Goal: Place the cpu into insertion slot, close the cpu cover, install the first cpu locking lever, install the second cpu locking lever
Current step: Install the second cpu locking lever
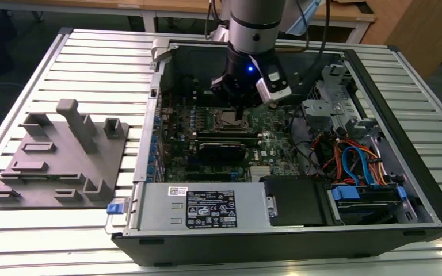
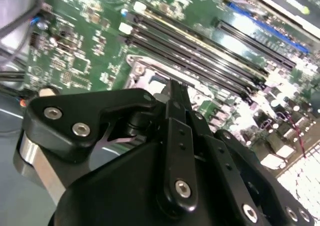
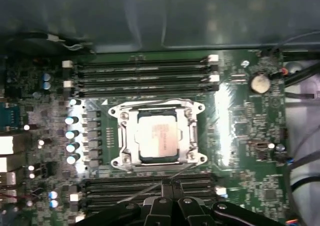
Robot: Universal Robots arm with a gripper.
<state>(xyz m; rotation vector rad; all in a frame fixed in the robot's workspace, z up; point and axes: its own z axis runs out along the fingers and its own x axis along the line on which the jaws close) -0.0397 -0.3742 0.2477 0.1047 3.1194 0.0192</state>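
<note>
Hovering claw (image 3: 167, 186), fingers together, empty, near cpu cover (image 3: 157, 158) edge; cpu (image 3: 157, 136) seated.

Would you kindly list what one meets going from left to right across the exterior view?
Grey fixture block → computer case's left wall → cpu in the insertion slot, with the hand right by it → silver drive cage → orange and blue cables → case's right wall.
</note>
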